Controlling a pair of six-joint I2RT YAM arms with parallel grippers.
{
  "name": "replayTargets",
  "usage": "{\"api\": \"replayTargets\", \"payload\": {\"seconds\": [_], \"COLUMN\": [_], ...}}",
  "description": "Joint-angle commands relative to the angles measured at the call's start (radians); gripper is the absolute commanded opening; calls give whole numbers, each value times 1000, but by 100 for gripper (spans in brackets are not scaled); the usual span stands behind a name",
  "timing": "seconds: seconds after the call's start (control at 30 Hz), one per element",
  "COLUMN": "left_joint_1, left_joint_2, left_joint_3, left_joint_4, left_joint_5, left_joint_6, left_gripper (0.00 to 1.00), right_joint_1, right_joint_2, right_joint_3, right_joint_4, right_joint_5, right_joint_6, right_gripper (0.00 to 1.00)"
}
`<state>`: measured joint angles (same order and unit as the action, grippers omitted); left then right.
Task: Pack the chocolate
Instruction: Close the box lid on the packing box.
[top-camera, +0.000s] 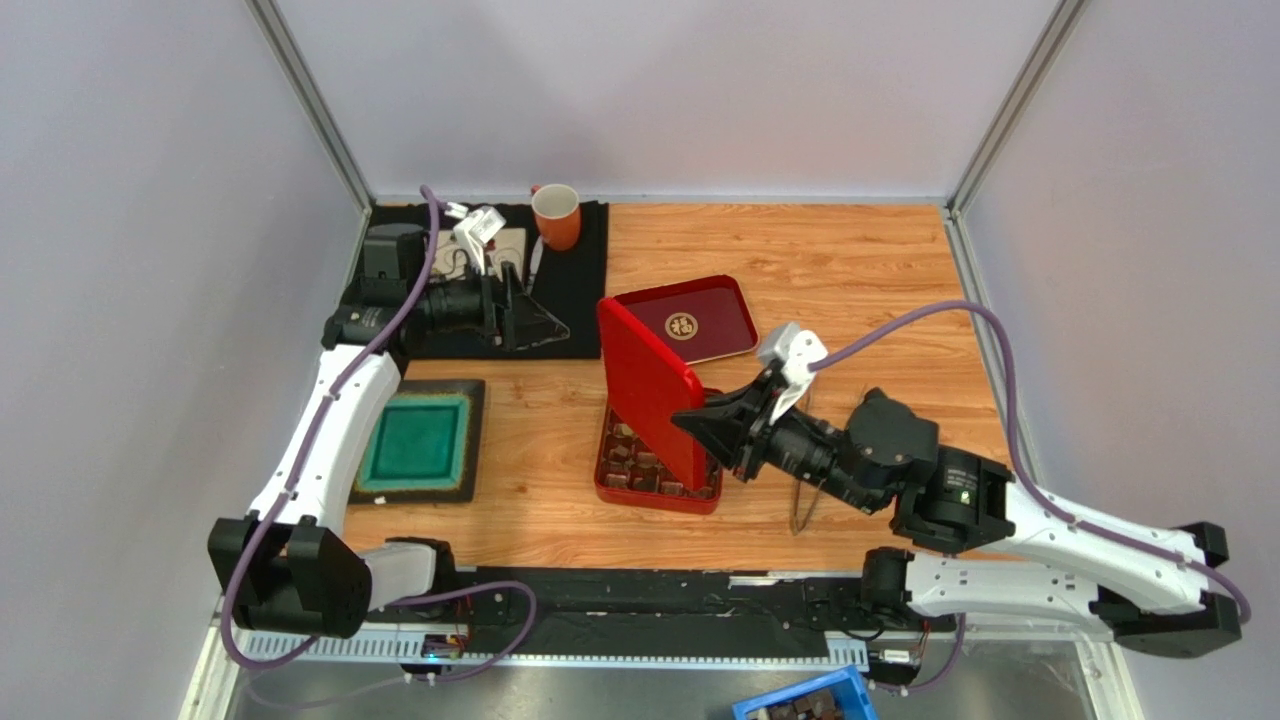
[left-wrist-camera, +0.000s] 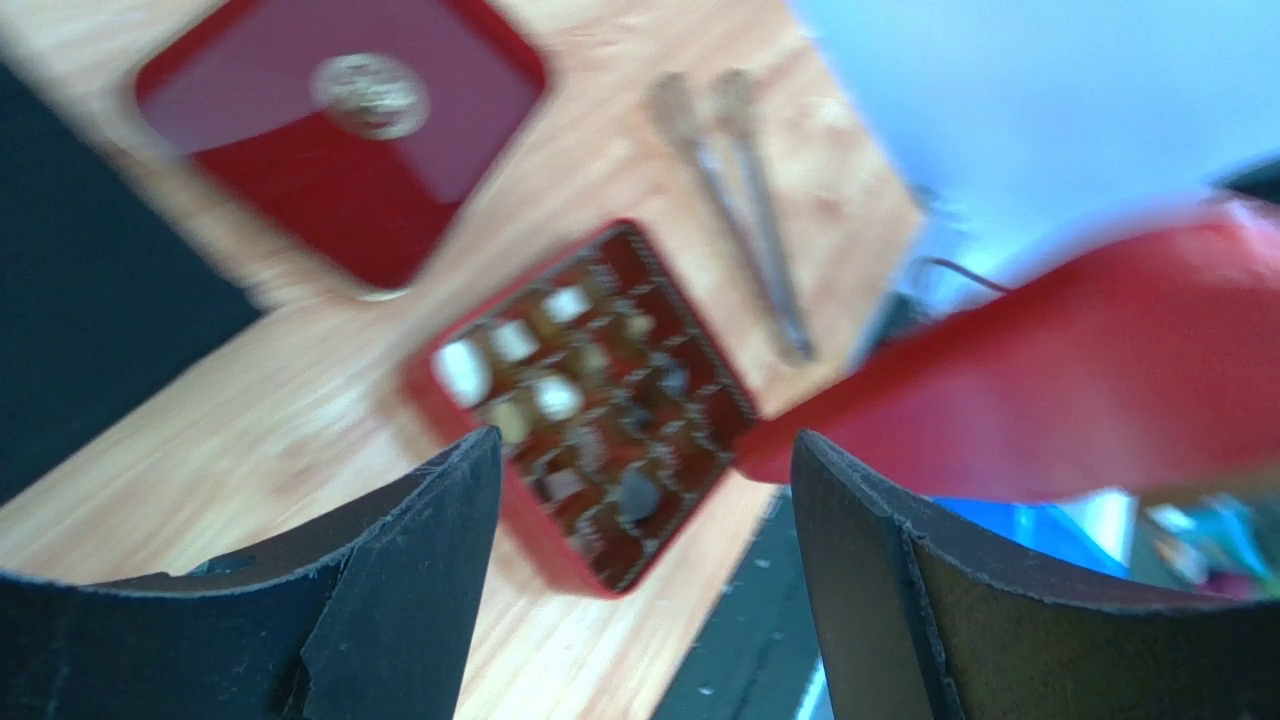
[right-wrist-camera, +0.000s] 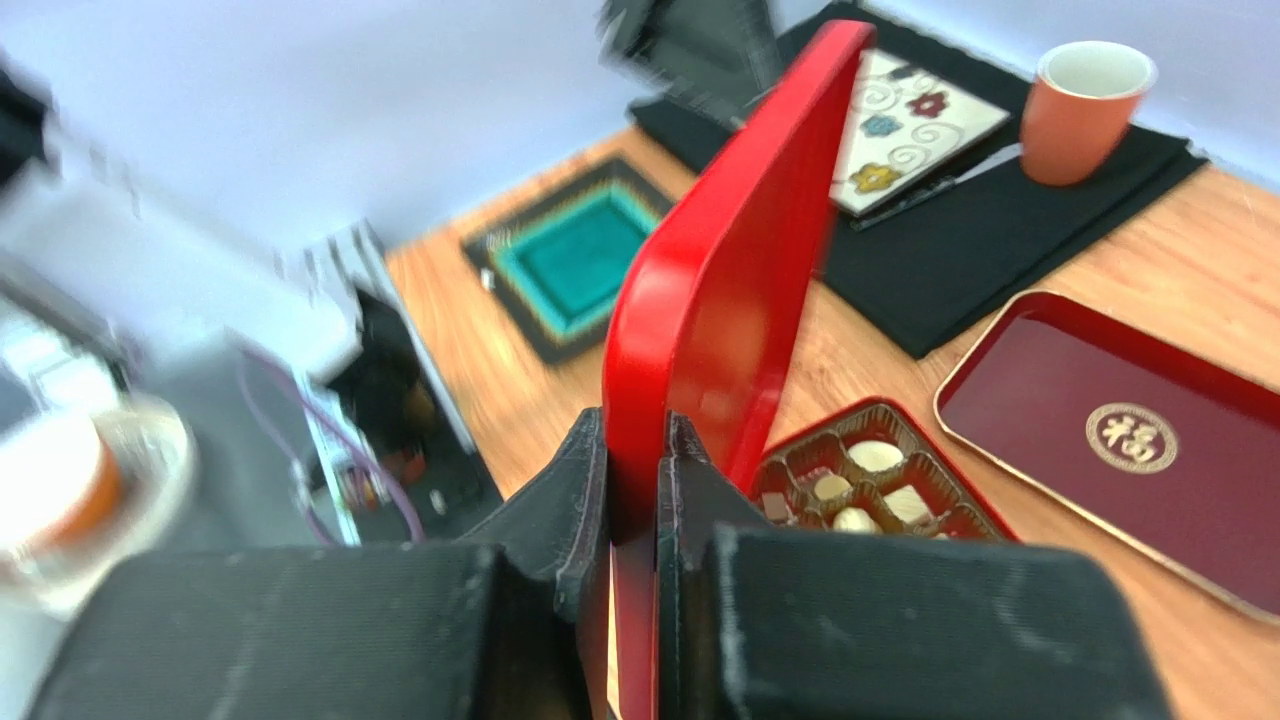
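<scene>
Top external view: the right jaws are clamped on the right edge of a red lid (top-camera: 646, 383), which stands upright on edge over a red box (top-camera: 646, 495) near the middle of the table (top-camera: 842, 270). The chocolate (top-camera: 631, 458) sits in the box's gridded compartments, partly hidden behind the lid. Just beyond the box lies a dark red tray (top-camera: 721, 300) with a gold emblem. The left jaws hang above the near edge of a black mat (top-camera: 579, 300) at the far left, well apart from the box. An orange mug (top-camera: 556, 215) stands at the mat's far edge, and a green square dish (top-camera: 413, 440) lies nearer the left arm's base.

Left wrist view, blurred: the jaws stand wide apart with nothing between them. Below are the box (left-wrist-camera: 526, 510) with pale and dark chocolate (left-wrist-camera: 556, 398), the tray (left-wrist-camera: 271, 135), metal tongs (left-wrist-camera: 744, 210) on the table beside the box, and the lid (left-wrist-camera: 1052, 360) at the right.

Right wrist view: the jaws pinch the lid (right-wrist-camera: 736, 285) tightly. The chocolate (right-wrist-camera: 849, 488) shows in the box (right-wrist-camera: 842, 420) just right of it, with the tray (right-wrist-camera: 1052, 375), the mat (right-wrist-camera: 977, 255), the mug (right-wrist-camera: 1085, 90) and the dish (right-wrist-camera: 579, 263) beyond.
</scene>
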<state>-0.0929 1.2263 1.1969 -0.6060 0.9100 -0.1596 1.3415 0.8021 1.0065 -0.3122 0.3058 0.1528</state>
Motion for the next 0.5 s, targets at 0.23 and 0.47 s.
{"api": "replayTargets", "payload": {"seconds": [0.23,0.47], "left_joint_1": [-1,-16], "left_joint_2": [2,-8], "left_joint_3": [-347,-339], "left_joint_4": [1170,1137], "left_joint_5": [625,641], "left_joint_6": [-810,-773], "left_gripper": [79,80], "right_joint_1": [-295,-433], "right_joint_2": [-60,-63], "right_joint_3": [-144,-252], "right_joint_4": [333,498], "right_joint_5": [-345,-502], "right_joint_6": [435,639], "right_gripper": [6,6]}}
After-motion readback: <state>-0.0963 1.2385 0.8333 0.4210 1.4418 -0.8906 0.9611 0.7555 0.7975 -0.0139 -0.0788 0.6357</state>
